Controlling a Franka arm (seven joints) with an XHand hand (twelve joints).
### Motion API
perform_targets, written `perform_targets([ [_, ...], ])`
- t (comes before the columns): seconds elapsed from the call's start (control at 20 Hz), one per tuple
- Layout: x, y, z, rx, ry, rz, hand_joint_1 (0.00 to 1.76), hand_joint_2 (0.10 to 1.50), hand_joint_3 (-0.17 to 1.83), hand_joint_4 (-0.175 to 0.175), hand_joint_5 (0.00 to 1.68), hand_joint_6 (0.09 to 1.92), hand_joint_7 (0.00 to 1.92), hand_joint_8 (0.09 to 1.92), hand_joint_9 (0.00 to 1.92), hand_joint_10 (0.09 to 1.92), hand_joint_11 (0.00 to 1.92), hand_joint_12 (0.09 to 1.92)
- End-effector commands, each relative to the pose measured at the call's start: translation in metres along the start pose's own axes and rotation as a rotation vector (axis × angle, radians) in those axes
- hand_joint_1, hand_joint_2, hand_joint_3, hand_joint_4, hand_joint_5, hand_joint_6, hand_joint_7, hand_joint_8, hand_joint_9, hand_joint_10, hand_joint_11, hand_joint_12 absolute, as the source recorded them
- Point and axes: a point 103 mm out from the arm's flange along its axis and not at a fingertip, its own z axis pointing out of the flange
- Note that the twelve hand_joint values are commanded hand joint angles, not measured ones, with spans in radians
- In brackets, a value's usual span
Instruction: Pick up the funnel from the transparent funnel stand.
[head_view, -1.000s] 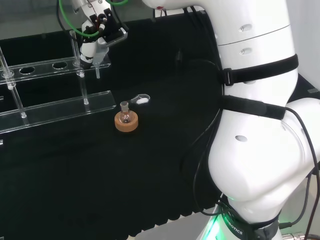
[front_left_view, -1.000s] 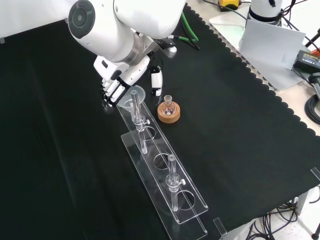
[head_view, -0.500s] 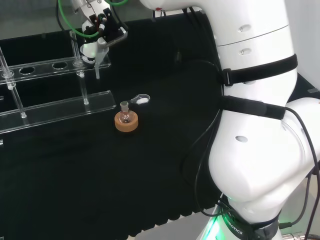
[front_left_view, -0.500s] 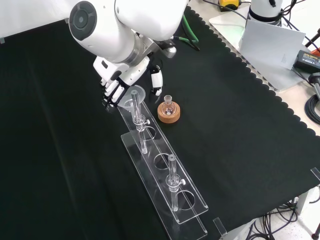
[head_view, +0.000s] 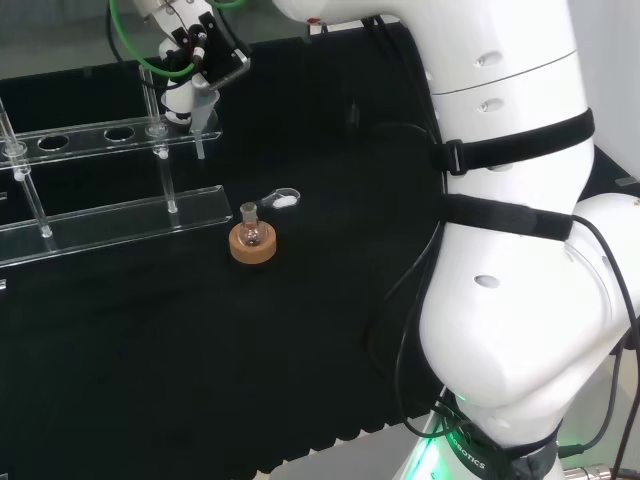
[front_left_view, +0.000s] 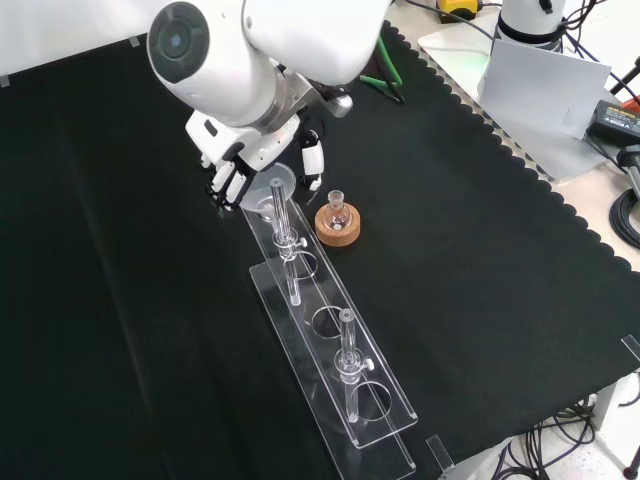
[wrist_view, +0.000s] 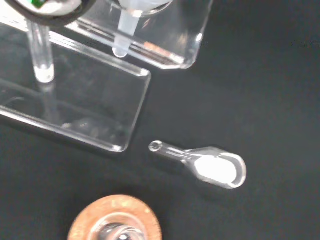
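Note:
The clear funnel (front_left_view: 268, 188) is at the far end of the transparent funnel stand (front_left_view: 325, 345) in the front view. Its stem (wrist_view: 124, 36) hangs by the end of the stand's upper shelf (wrist_view: 167, 40). I cannot tell whether the stem is free of the shelf. The hand (front_left_view: 243, 160) comes from the view's top, with fingers behind the funnel's bowl and the thumb (front_left_view: 313, 158) on its other side, curled round it. In the head view the hand (head_view: 192, 55) is above the stand's right end (head_view: 185, 135), with the funnel (head_view: 200, 122) below it.
A small flask on a cork ring (front_left_view: 337, 224) (head_view: 252, 243) stands close beside the stand. A small clear scoop (wrist_view: 210, 166) (head_view: 283, 198) lies on the black cloth between the cork ring and the stand's end. Two upright posts (front_left_view: 347, 345) rise from the stand.
The hand has moved slightly upward in the head view, carrying the funnel's bowl with it. The flask and scoop have not moved, but the stand's far end has shifted slightly to the right in the front view.

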Motion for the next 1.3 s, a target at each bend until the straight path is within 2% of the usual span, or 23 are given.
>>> perform_targets([
  [0.05,-0.006,-0.016,-0.021,-0.051,-0.121,0.060,0.87,0.71,0.64,-0.003,0.67,0.10,0.39,0.65,0.86,0.50,0.49,1.32],
  [0.65,-0.013,-0.076,-0.063,-0.111,-0.128,0.109,0.90,0.71,0.67,0.002,0.77,0.22,0.52,0.62,0.97,0.44,0.52,1.28],
  [0.9,-0.009,-0.105,-0.066,-0.125,-0.134,0.133,0.91,0.71,0.69,0.000,0.72,0.39,0.55,0.60,1.00,0.39,0.58,1.26],
  [1.3,0.011,-0.144,-0.063,-0.131,-0.136,0.163,0.91,0.71,0.69,0.000,0.71,0.47,0.56,0.60,1.02,0.38,0.61,1.24],
])
